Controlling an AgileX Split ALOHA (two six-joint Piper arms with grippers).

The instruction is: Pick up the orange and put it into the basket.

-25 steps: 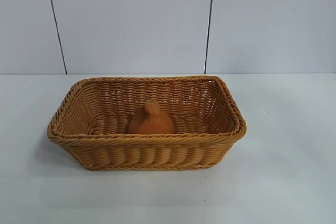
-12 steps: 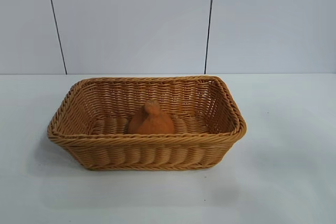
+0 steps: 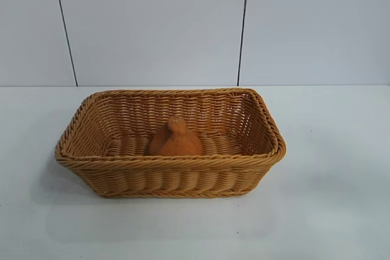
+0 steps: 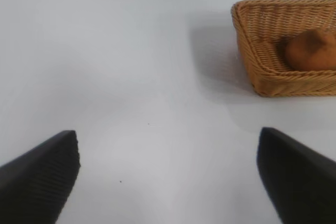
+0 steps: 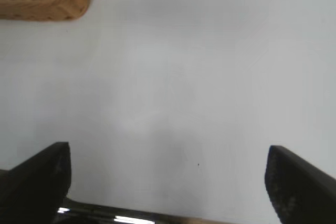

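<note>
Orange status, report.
Both end effectors open, empty: left, right, over bare table. Orange sits in the basket. Nothing in the way.

One basket (image 3: 170, 165) is counted on one white table (image 3: 341, 199), and one orange (image 3: 175, 139) inside it (knob uppermost). Two grippers, left (image 4: 168, 174) and right (image 5: 168, 179), are seen.

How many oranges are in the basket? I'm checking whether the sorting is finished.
1. The orange sits on the floor of the basket, near the middle, close to its front wall. That wall hides the floor's front strip, so a flatter fruit could be concealed.
</note>
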